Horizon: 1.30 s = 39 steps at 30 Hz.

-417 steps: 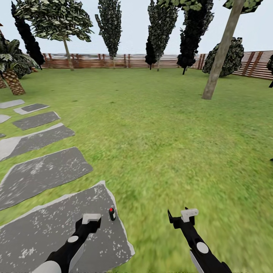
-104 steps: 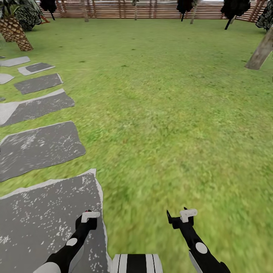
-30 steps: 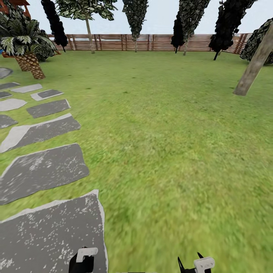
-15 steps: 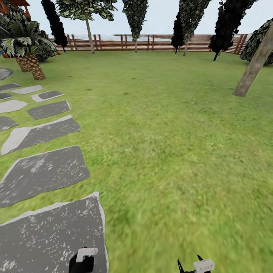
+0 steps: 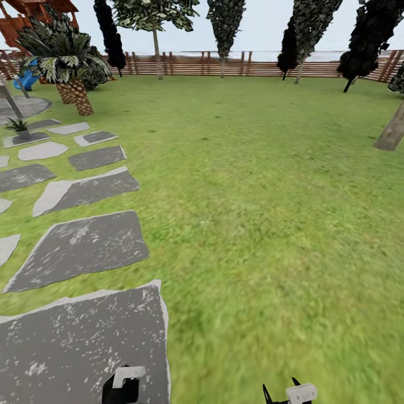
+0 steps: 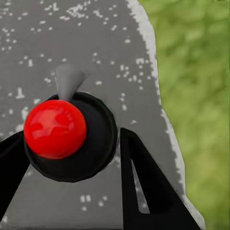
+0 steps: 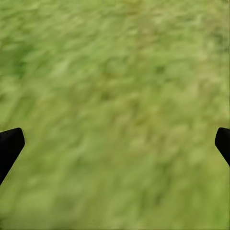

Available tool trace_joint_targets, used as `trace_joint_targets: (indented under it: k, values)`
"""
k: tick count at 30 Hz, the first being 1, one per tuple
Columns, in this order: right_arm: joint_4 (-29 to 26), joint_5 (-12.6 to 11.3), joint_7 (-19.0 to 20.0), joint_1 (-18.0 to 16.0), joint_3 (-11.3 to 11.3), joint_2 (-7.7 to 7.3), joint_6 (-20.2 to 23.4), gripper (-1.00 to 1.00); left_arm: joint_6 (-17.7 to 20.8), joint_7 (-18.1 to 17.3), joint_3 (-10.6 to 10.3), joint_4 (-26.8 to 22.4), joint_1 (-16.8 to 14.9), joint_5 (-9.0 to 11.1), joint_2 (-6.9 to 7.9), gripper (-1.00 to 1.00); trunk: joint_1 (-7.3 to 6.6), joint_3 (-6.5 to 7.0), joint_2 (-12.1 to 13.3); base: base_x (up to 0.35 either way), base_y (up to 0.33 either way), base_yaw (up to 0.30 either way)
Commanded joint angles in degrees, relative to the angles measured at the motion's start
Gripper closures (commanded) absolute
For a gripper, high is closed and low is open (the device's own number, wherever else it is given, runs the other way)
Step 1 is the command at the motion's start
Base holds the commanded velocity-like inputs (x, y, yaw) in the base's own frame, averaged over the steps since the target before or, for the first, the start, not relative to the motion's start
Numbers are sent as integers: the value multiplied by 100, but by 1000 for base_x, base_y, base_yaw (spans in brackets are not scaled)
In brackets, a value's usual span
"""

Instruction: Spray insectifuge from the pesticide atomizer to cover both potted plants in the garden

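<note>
While the green lawn takes up most of the head view, ringed at the far side by a brown slatted wooden fence, the task's targets sit far off to the left. A run of grey speckled stepping stones leads from the near left toward a round grey paved patio, past a scaly-trunked palm. On one far stone stands a small low potted plant with pointed green leaves; I see just the one.

The pesticide atomizer, a small black round-bodied sprayer with a glossy red knob and a grey pointed spout, sits between the two black fingers of the left gripper, which appear pressed against its sides, over the nearest stone.

My worry is the long drive ahead: a jolt over the stone edges could loosen that narrow pinch on a round body and drop the sprayer. Stopping too far from the plant would leave its leaves only partly covered.

Both arms are tucked low at the near edge, grippers pointing down. The right gripper hangs over grass with its fingers spread wide and nothing between them.
</note>
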Motion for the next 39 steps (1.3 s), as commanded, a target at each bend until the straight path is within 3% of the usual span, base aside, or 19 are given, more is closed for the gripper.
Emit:
trace_joint_targets:
  k: [1, 19, 26, 39]
  values:
    - [2, 11, -4, -2, 12, -4, -16, -100, -22, 10, 0, 6, -4, 5, -2, 100, -1, -2, -1, 0, 0, 276]
    - [2, 11, -9, -2, 12, -4, -17, -100, 7, -61, -35, -25, 10, -34, 104, 100, -1, 86, -1, 0, 0, 244]
    - [2, 19, -5, -2, 20, 4, -17, -100, -22, -47, -2, -78, 305, 1, 255, 100, -1, 125, -1, 0, 0, 225]
    - [11, 20, -4, -2, 27, 5, -9, -100, -24, -69, 0, -54, 356, 6, 218, 100, -1, 197, -1, 0, 0, 224]
